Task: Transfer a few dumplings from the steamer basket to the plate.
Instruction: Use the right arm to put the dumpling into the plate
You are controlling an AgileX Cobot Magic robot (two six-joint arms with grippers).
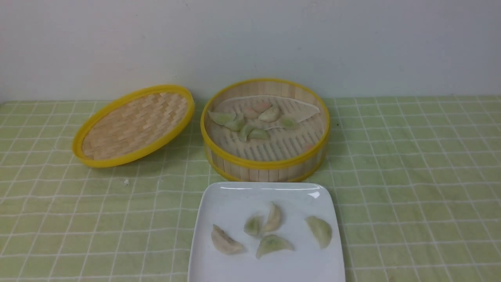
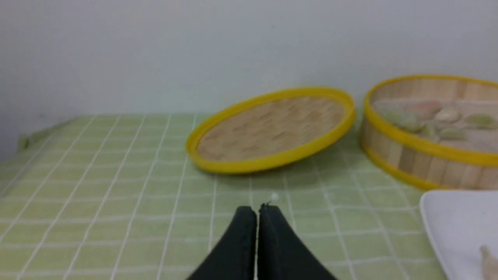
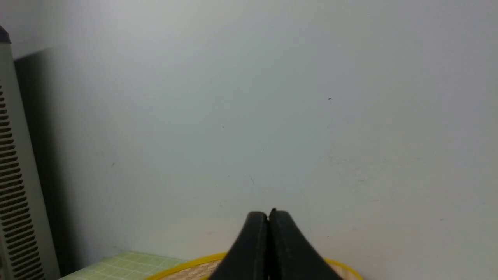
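Note:
The steamer basket stands at the table's middle back with several dumplings on its whitish liner. The white square plate lies just in front of it and holds several dumplings. Neither gripper shows in the front view. In the left wrist view my left gripper is shut and empty, low over the cloth, with the basket and the plate off to its side. In the right wrist view my right gripper is shut and empty, facing the wall.
The shallow woven yellow-rimmed lid leans tilted to the left of the basket, and shows in the left wrist view. A small white crumb lies on the green checked cloth. A yellow-rimmed woven piece sits below the right gripper.

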